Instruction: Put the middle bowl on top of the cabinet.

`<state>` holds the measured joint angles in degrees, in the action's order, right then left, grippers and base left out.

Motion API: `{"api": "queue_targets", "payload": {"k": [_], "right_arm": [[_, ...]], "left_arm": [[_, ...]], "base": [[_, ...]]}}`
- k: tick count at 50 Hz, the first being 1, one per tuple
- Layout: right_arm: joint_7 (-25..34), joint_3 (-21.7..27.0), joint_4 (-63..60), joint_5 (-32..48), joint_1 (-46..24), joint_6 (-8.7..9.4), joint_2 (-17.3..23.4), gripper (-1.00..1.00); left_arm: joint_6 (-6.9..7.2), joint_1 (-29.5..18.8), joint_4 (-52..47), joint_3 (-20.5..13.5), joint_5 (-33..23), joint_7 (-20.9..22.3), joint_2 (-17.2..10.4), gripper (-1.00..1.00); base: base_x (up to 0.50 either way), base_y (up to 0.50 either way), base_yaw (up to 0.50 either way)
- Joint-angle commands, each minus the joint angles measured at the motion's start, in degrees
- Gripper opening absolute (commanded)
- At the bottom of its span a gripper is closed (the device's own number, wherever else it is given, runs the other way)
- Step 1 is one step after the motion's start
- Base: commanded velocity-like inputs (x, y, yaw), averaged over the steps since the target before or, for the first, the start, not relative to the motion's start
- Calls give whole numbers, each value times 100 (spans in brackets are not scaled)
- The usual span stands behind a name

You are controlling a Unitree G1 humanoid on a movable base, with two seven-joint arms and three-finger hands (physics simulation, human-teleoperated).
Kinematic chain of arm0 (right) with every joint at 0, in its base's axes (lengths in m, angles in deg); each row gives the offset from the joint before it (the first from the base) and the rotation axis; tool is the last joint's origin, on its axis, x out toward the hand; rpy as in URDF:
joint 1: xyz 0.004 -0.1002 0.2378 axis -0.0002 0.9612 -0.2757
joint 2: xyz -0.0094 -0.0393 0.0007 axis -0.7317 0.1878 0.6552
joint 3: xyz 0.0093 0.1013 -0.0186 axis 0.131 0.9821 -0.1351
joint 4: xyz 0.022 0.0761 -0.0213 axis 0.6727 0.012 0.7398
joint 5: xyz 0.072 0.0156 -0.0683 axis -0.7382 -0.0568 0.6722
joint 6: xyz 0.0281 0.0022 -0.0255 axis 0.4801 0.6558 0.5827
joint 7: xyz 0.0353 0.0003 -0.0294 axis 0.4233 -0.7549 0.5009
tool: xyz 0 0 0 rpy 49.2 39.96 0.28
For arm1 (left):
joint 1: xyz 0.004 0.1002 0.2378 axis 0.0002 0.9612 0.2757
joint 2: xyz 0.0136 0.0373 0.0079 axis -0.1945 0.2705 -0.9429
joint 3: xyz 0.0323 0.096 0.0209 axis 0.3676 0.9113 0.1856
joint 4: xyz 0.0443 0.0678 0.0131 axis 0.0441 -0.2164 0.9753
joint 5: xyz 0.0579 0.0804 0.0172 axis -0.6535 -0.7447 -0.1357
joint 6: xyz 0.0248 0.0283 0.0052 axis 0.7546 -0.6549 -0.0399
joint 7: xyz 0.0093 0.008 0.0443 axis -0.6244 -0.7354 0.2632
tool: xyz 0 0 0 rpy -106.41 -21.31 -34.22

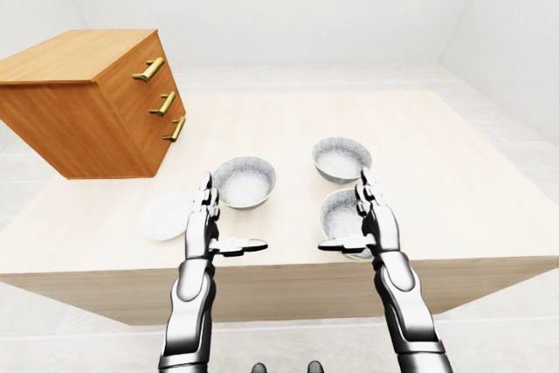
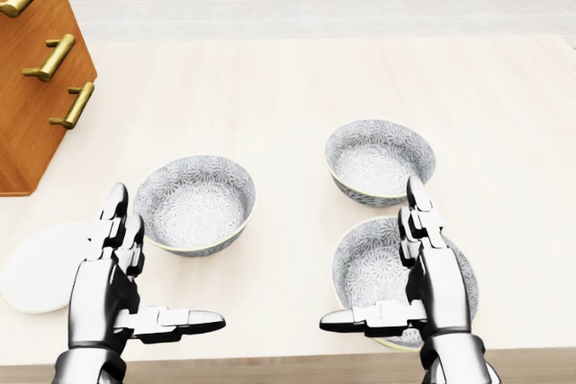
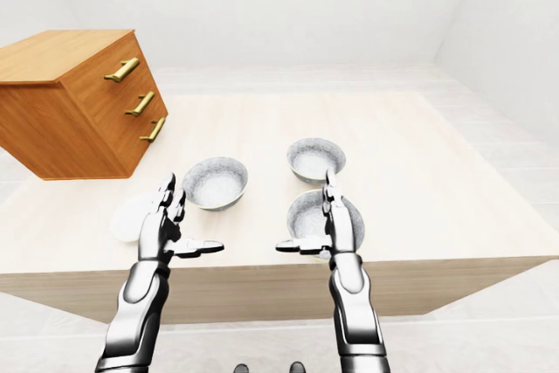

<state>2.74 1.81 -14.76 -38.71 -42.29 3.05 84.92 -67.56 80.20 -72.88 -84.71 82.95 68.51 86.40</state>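
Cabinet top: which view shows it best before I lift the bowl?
Left-eye view: the cabinet top shows almost whole, clipped slightly at the left edge. The right-eye view shows it too, cropped more there. The head view catches only the drawer front and handles.

Head view chops the cabinet off at the left and top edges, so only its drawer face shows. The bowl farthest from the cabinet is half covered by the right hand. The white disc just below the cabinet is partly behind the left hand.
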Motion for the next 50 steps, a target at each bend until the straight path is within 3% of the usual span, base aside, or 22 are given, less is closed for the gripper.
{"api": "queue_targets", "payload": {"k": [1,11,17,18,19,20,21,22,23,25,27,30,34,43,45,50], "right_arm": [[272,216,-5,-275,-73,57,-83,100],[93,182,117,-640,-127,-17,80,100],[35,173,-113,-755,-73,34,90,100],[24,208,-151,-780,-51,3,107,100],[-13,212,-120,-754,-60,-1,115,100],[168,136,-42,-862,-49,89,117,100],[82,77,18,-551,-36,-95,191,100],[93,273,-479,-1112,-12,357,55,100],[56,286,-497,-1126,-15,388,66,100],[31,268,-1040,-1077,162,580,172,100],[185,419,-1122,-1302,126,580,271,100],[188,655,-1462,-1355,11,580,434,100],[224,749,-2142,-1088,10,580,703,100],[303,1161,-2907,-1399,7,580,562,100],[314,1273,-3222,-1488,-19,580,599,100],[369,1374,-3213,-1435,31,580,565,100]], "left_arm": [[35,-153,187,-113,-147,160,-108,100],[111,-138,111,86,205,51,-273,100],[8,-106,127,132,188,15,-319,100],[-88,-61,15,92,102,-70,-360,100],[-16,-39,-65,84,136,-48,-370,100],[-43,-43,52,48,131,-55,-390,100],[-56,-62,71,13,156,-74,-389,100],[33,-73,-11,16,132,-90,-406,100],[38,-72,-17,17,132,-89,-406,100],[488,80,-776,113,155,-8,-405,100],[564,84,-1225,193,48,61,-472,100],[564,-132,-1095,-82,149,31,-487,100],[564,-278,-1644,-150,-43,-110,-588,100],[564,-299,-2251,-300,-189,-97,-618,100],[564,-326,-2736,-307,-435,-193,-680,100],[564,-542,-3117,-468,-189,-176,-531,100]], "base": [[0,0,0],[0,0,0],[0,0,0],[0,0,0],[0,0,0],[0,0,0],[0,0,0],[0,0,0],[0,0,0],[0,0,0],[0,0,0],[0,0,0],[0,0,0],[0,0,0],[0,0,0],[0,0,0]]}}
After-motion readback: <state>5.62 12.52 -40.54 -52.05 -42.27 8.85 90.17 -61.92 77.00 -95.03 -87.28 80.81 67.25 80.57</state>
